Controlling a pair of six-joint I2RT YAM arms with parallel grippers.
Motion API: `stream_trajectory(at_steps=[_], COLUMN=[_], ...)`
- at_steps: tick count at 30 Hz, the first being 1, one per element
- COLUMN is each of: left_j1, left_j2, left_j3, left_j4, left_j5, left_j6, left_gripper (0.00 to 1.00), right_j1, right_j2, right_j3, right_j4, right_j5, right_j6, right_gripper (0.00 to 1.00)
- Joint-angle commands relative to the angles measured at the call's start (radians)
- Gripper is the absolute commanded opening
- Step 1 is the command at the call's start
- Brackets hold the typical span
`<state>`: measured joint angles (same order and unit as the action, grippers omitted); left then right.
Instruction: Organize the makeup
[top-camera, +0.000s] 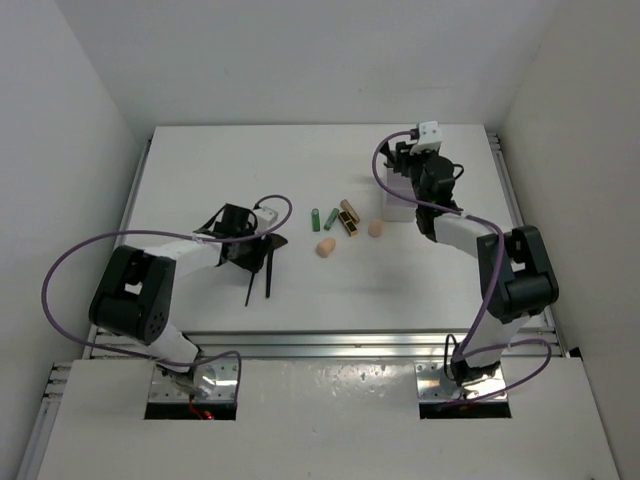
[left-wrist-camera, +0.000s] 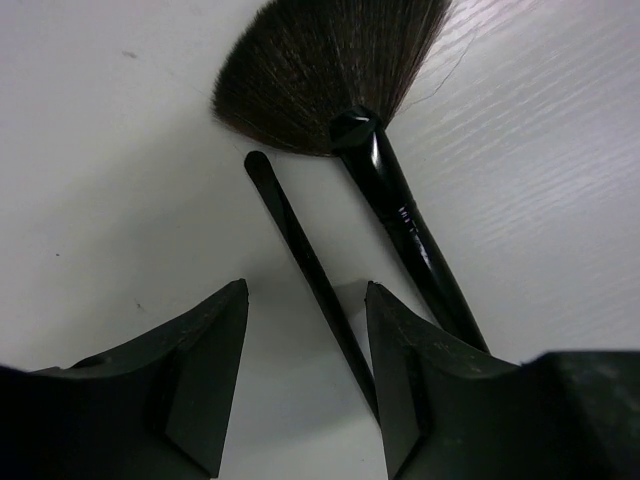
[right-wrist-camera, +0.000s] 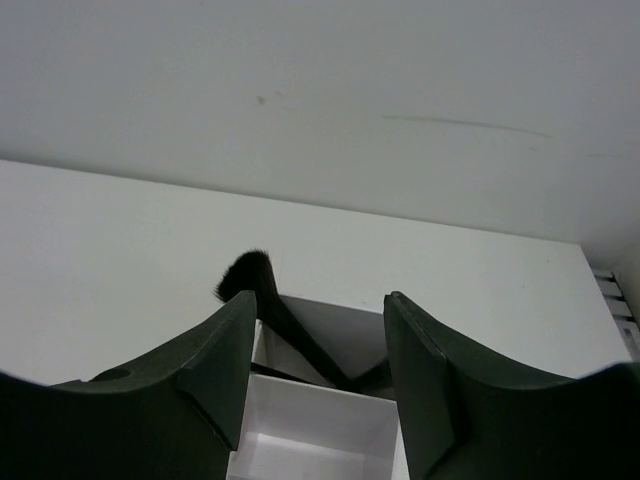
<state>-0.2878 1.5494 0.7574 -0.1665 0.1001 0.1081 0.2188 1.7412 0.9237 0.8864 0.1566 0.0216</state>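
Note:
My left gripper (top-camera: 243, 238) is open and low over the table. A thin black stick (left-wrist-camera: 305, 265) lies between its fingers, close to the right finger (left-wrist-camera: 400, 370). A black fan-headed brush (left-wrist-camera: 330, 70) lies beside the stick, outside the jaws. Both show in the top view (top-camera: 266, 268). Two green tubes (top-camera: 321, 218), a tan tube (top-camera: 349, 209), a black-gold tube (top-camera: 347, 226) and two peach sponges (top-camera: 325, 247) (top-camera: 376, 229) lie mid-table. My right gripper (top-camera: 403, 170) is open and empty above the white box (right-wrist-camera: 320, 415). A fan brush (right-wrist-camera: 245, 278) leans in the box's far compartment.
The white box (top-camera: 393, 207) stands at the back right, largely covered by my right arm. The table's back edge meets a white wall just behind it. The arms' purple cables loop over the near part of the table.

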Motion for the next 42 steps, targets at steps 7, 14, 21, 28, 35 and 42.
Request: stream_trajectory(at_steps=[7,14,21,28,35,42], left_j1=[-0.007,0.003,0.022,0.032,0.032,-0.028], left_j2=[0.132,0.153,0.091,-0.040,-0.136,-0.161], left_j3=[0.076,0.085,0.103,0.112,0.160,0.313], left_j4=[-0.096,-0.119,-0.163,-0.205,-0.238,0.012], left_j5=[-0.077,-0.045,-0.045,-0.063,-0.091,-0.123], left_j6=[-0.057,-0.105,-0.136,-0.136,-0.127,-0.079], left_gripper=[0.36,0.00,0.00,0.00,0.00,0.00], right_j1=[0.004,-0.002,-0.004,-0.002,-0.036,-0.107], right_j2=[-0.131,-0.160,-0.177,-0.183,-0.184,-0.221], right_j3=[-0.086,-0.094,-0.080,-0.080,-0.077,-0.159], right_j4=[0.029,0.006,-0.014,-0.017,-0.021,-0.102], right_j5=[0.044,0.052,0.046,0.040,0.035,0.043], right_j6=[-0.063,-0.055,-0.029,0.008,0.086,0.198], right_gripper=[0.55,0.55,0.55,0.55,0.55,0.53])
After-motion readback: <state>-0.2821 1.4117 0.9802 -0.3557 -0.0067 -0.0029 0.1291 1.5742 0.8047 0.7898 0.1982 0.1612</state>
